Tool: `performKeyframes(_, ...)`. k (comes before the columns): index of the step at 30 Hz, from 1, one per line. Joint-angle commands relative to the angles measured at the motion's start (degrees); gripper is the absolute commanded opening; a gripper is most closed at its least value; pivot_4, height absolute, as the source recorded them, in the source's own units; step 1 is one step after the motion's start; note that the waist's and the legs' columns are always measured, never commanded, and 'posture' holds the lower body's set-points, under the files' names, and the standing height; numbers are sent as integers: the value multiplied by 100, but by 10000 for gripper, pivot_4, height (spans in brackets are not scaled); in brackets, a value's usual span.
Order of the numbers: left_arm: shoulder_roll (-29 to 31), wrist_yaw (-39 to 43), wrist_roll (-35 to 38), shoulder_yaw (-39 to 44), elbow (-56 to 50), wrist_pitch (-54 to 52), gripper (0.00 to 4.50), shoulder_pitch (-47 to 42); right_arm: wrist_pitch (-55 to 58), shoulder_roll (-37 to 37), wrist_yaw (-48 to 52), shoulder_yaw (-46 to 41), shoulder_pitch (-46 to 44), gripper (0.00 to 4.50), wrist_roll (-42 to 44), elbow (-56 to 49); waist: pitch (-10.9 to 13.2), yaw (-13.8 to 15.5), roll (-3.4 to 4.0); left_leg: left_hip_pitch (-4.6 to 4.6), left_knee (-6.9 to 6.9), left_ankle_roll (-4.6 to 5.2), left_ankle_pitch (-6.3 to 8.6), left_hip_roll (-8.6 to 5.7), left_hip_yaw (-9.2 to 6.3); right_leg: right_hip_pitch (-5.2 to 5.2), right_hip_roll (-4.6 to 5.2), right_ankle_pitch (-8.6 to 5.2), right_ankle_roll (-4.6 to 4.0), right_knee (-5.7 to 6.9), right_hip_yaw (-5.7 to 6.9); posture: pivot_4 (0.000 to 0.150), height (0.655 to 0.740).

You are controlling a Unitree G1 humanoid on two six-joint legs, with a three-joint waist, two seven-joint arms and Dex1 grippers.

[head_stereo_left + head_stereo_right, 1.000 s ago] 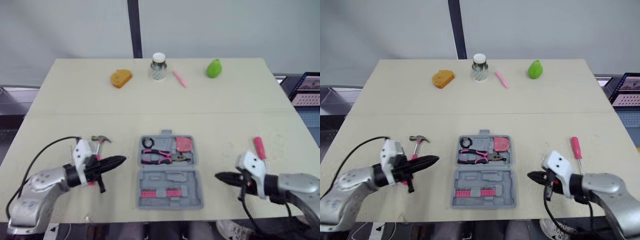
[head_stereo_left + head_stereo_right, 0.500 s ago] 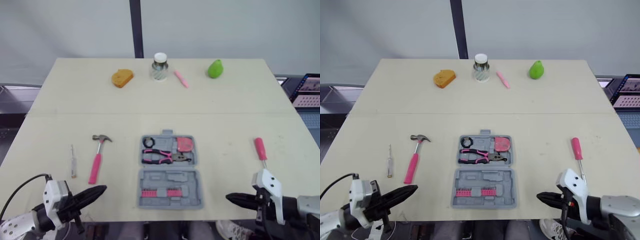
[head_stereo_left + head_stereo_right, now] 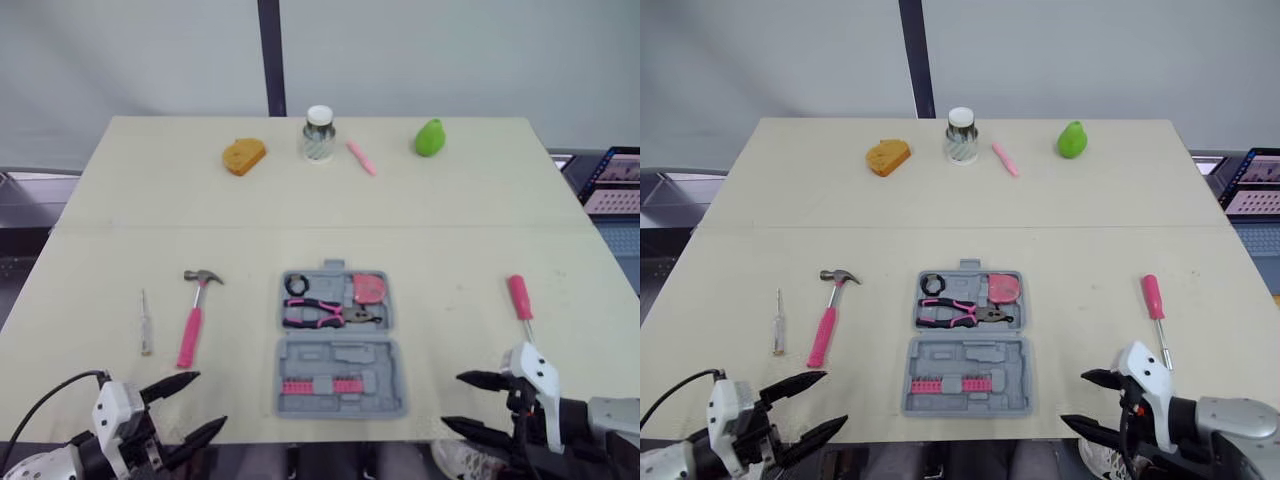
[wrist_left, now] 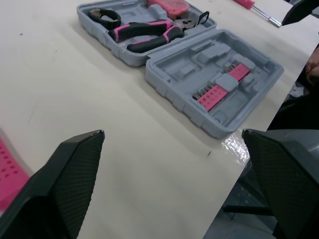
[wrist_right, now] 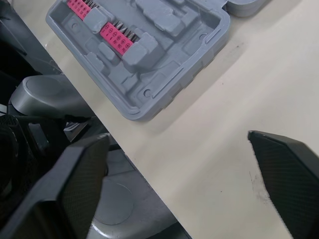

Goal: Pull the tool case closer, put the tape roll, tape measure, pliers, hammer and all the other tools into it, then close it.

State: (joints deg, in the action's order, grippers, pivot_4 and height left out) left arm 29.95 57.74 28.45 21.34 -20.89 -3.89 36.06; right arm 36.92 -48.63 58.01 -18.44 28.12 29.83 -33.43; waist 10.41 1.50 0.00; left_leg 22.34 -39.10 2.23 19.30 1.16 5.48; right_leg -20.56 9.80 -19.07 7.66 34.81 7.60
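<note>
Left eye view: we find the tool case (image 3: 340, 358) open at 6 o'clock on the table (image 3: 300, 205), holding the tape roll (image 3: 296, 285), pliers (image 3: 325, 315) and tape measure (image 3: 369, 289). The hammer (image 3: 192, 322) and slim screwdriver (image 3: 145, 322) at its 9 o'clock and the pink screwdriver (image 3: 520, 300) at 3 o'clock are not yet packed. We judge the task roughly half done. The left gripper (image 3: 211, 399) and right gripper (image 3: 451, 400) are spread and empty.

Open grey plastic tool case (image 3: 340, 345) sits centre, near the front edge of the cream worktop (image 3: 300, 210). To its left is a bare lane, then the pink-handled hammer (image 3: 193, 320), with a slim screwdriver (image 3: 145, 322) just beyond. To its right, a wider bare stretch runs to the pink-handled screwdriver (image 3: 520, 305). Mid-worktop is an open band. Far edge: orange block (image 3: 243, 156), lidded jar (image 3: 318, 133), pink stick (image 3: 360, 157), green lump (image 3: 429, 137). Left claw (image 3: 208, 400) and right claw (image 3: 452, 400), fingers spread, flank the case with bare surface between.
</note>
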Motion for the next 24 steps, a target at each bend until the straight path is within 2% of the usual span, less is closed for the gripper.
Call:
performKeyframes(1,4,-394,196,46,-471,-376,45000,52,-294,-92,181,-131,-48,44830,59,-125,0,0,0,0,0,3,-2,0,0,0,-1,0,0,0,0,1500,6950)
performKeyframes(4,-44,-1155,493,224,-970,-1161,45000,47,-871,-16,94,-238,-388,44830,-97,-305,2,-11,-3,0,0,13,-8,1,0,1,-4,0,0,0,0,1500,6950)
performKeyframes(9,-193,-2676,1478,789,-1775,-2518,45000,-30,-1633,-5,541,-252,-690,44830,45,-389,7,-5,-12,-3,-2,10,-11,8,-2,5,-15,1,0,2,-3,1500,6950)
performKeyframes(15,77,-4099,2304,1447,-2133,-3802,45000,-280,-2453,195,1044,11,-676,44830,24,-8,7,16,-18,-3,-2,15,-14,1,-7,11,-33,0,-1,5,2,1500,6950)
performKeyframes(18,264,-4701,2414,1665,-2013,-4284,45000,-615,-2713,216,1143,130,-655,44830,-86,206,7,10,-19,-6,-4,26,-22,-11,-6,16,-27,1,2,11,-1,1500,6950)
performKeyframes(21,583,-5094,2144,1539,-1885,-4709,45000,-985,-2830,218,1194,258,-726,44830,-89,394,5,3,-19,-13,-4,24,-26,-12,-6,18,-23,2,3,17,-5,1500,6950)
performKeyframes(24,593,-5537,2163,1474,-1775,-5100,45000,-1378,-2824,216,1126,347,-824,44830,-88,478,5,4,-16,-12,-3,17,-25,-11,-6,14,-26,1,0,19,-5,1500,6950)
